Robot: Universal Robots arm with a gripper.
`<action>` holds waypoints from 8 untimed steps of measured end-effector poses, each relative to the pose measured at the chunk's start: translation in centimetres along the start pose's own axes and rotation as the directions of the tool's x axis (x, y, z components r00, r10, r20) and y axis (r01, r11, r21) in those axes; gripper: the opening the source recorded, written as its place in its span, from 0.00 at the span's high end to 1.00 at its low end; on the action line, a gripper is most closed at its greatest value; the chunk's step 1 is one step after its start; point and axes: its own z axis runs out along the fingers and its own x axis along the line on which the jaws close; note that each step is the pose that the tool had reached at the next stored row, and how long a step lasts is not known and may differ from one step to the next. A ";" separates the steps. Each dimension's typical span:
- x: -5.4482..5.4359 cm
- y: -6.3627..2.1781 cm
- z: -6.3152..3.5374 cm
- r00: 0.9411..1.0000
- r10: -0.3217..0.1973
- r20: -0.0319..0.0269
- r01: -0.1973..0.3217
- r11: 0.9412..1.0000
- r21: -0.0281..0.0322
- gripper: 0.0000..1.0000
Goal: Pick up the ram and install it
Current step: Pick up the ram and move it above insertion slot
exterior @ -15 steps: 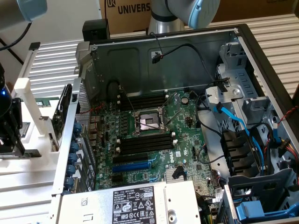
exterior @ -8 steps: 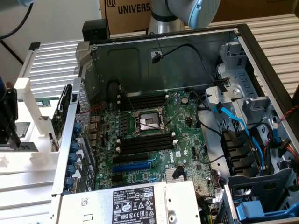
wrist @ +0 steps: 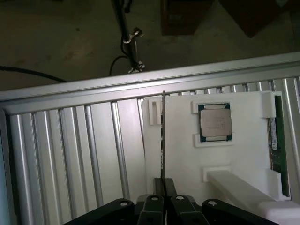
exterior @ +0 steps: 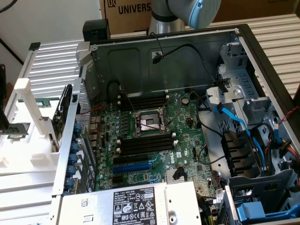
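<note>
In the wrist view my gripper [wrist: 163, 183] is shut on the ram [wrist: 163, 140]. The ram is seen edge-on as a thin dark line running away from the fingers. It hangs above the white holder block [wrist: 178, 154], which lies on a ribbed aluminium surface. A second green memory stick [wrist: 276, 140] lies in a groove at the block's edge. In the exterior view the open computer case shows the motherboard with long black empty memory slots [exterior: 145, 143] on either side of the processor socket [exterior: 147, 123].
A processor chip [wrist: 214, 123] sits in a pocket of the white block. On the motherboard there is a blue expansion slot [exterior: 133, 166], with the power supply [exterior: 136, 204] in front. Blue cables [exterior: 234, 122] and drive cages fill the case on the exterior view's right. The arm's base [exterior: 187, 11] stands behind the case.
</note>
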 end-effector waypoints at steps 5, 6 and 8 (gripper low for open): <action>0.0 0.08 -1.81 1.000 0.003 0.000 -0.003 1.000 0.000 0.88; 0.0 0.08 -1.81 1.000 0.003 0.000 -0.003 1.000 0.000 0.88; -0.1 0.11 -1.83 1.000 0.004 0.000 -0.004 1.000 0.001 0.88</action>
